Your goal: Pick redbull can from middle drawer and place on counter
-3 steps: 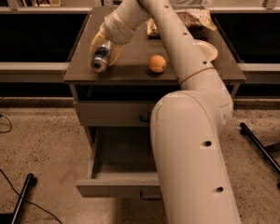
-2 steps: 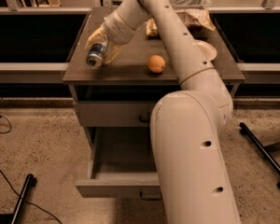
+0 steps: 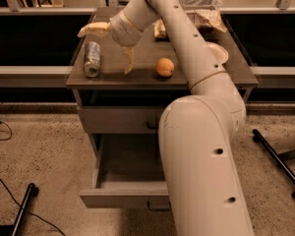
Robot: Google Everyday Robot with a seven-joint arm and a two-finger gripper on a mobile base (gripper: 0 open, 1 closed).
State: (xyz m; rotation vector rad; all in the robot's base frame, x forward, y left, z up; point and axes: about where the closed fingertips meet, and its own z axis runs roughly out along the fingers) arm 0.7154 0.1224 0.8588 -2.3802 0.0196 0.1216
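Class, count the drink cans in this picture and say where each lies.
1. The redbull can lies on its side on the counter near its left edge, beside the open gripper. The arm hides part of the middle drawer.

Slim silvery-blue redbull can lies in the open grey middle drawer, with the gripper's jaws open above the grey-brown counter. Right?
No. The camera view shows the redbull can lying on the counter, beside the gripper, jaws open. The middle drawer shows no can.

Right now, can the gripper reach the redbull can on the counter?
Probably yes. The gripper hangs open just beside the redbull can, which lies on its side near the counter's edge at the left of the view. Nothing stands between them; the orange sits on the gripper's far side.
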